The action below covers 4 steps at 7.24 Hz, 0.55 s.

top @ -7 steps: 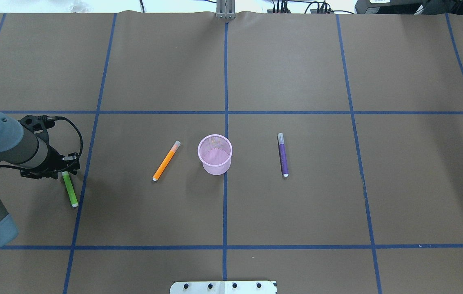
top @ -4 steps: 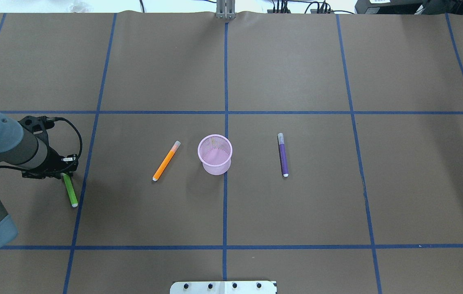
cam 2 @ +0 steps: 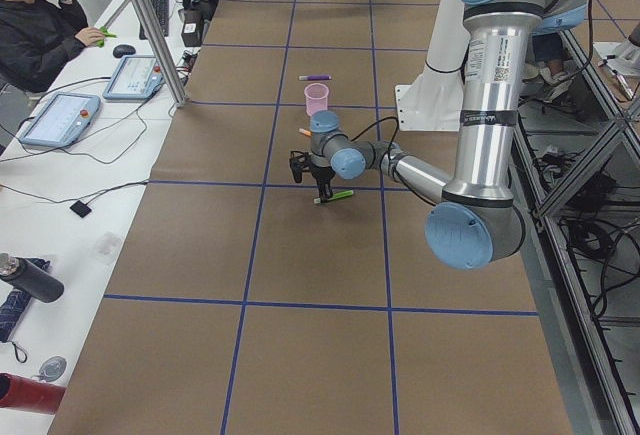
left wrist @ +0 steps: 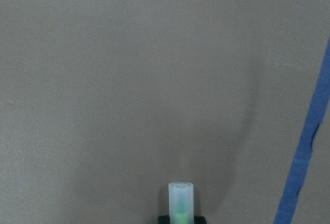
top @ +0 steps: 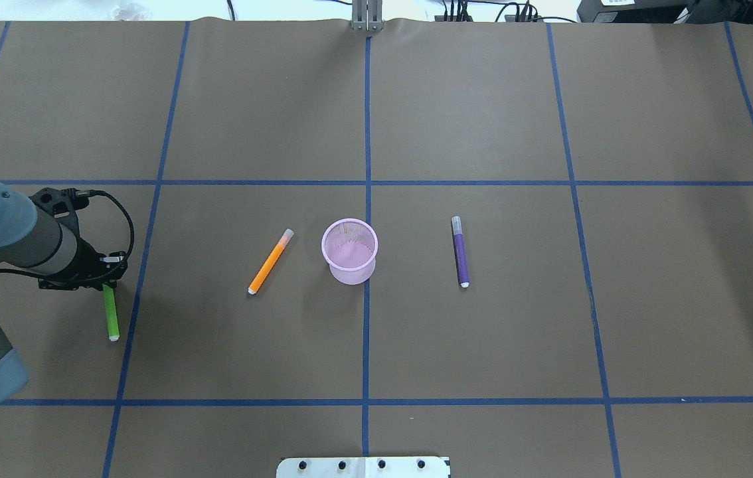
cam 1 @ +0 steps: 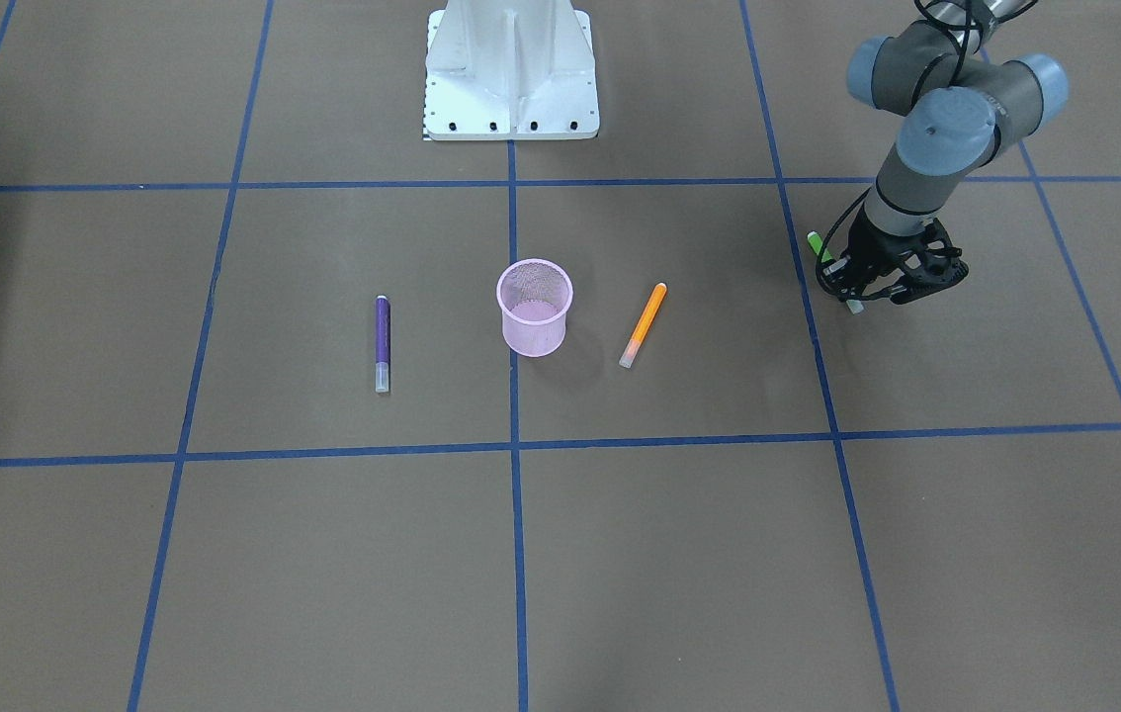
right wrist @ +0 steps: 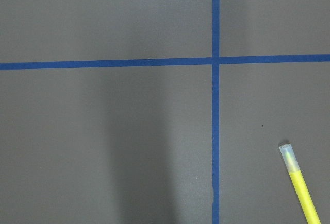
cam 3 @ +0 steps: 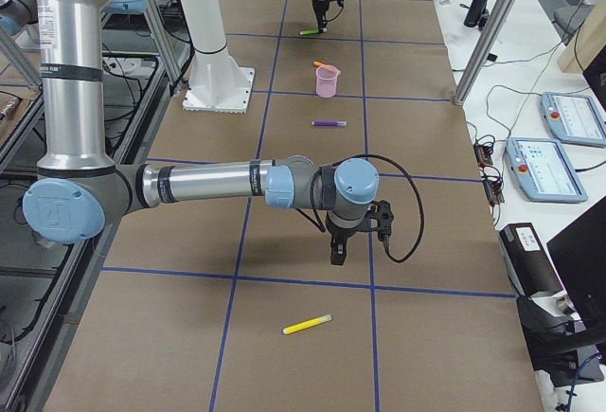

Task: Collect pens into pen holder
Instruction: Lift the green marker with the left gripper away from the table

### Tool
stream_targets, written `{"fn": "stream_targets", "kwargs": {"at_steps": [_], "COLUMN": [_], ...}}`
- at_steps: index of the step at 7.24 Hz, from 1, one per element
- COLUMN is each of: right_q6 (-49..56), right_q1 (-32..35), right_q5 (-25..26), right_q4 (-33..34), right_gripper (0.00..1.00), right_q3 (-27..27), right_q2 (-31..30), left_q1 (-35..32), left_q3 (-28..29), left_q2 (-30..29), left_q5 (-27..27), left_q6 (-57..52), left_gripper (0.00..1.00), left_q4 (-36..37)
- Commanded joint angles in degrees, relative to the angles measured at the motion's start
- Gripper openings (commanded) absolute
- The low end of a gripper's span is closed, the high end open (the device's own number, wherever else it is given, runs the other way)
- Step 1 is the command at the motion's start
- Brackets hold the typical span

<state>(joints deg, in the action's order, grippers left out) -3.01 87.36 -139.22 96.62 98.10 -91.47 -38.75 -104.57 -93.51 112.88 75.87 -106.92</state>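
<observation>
The left gripper (top: 108, 279) is reaching in low at the left edge of the overhead view and is gripping the green pen (top: 110, 313) near its capped end. The left wrist camera is showing that whitish cap end-on at the bottom centre of its frame. The rest of the pen is pointing toward the bottom of the overhead frame, just left of a blue tape line (top: 132, 325).

The pen holder (top: 350, 273) is standing upright in the middle of the table (top: 483, 99), right against the centre tape line. The orange pen (top: 270, 261) is lying slanted just to its left, and the purple pen (top: 461, 252) is lying nearly straight a little further off to its right. Neither is touching the cup.

The right gripper (cam 3: 338, 251) is hanging over the paper at the centre of the right side view. It is showing up only there, so I cannot tell whether it is wide or closed. The yellow pen (cam 3: 308, 323) is lying flat near it, toward the lower centre of that frame.
</observation>
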Motion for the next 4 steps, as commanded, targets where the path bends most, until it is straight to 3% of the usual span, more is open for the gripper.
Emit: {"fn": "stream_targets", "kwargs": {"at_steps": [1,2,3,4], "right_q6": [0.2,0.3,0.5,0.9], "right_q1": [-0.2,-0.6,-0.9,-1.0], "right_q5": [0.4,0.4,1.3,2.7], "right_q4": [0.0,-0.5,-5.9,-17.0], "right_gripper": [1.0,1.0,1.0,1.0], "right_q3": [-0.2,-1.2,-5.3,-11.5], "right_q2": [0.8,1.0,1.0,0.8], "left_q1": [-2.7,-6.6,-10.3,-12.4], "left_q3": [-7.8,-11.6,-12.8,-13.5], "left_q2": [0.0,-1.5,-5.8,-10.3], "left_q5": [3.5,3.7,3.8,3.8], "left_q6": [-0.1,-0.1,-0.1,-0.1], "left_gripper": [0.0,0.0,0.0,0.0], "left_q4": [3.3,5.8,8.6,12.5]}}
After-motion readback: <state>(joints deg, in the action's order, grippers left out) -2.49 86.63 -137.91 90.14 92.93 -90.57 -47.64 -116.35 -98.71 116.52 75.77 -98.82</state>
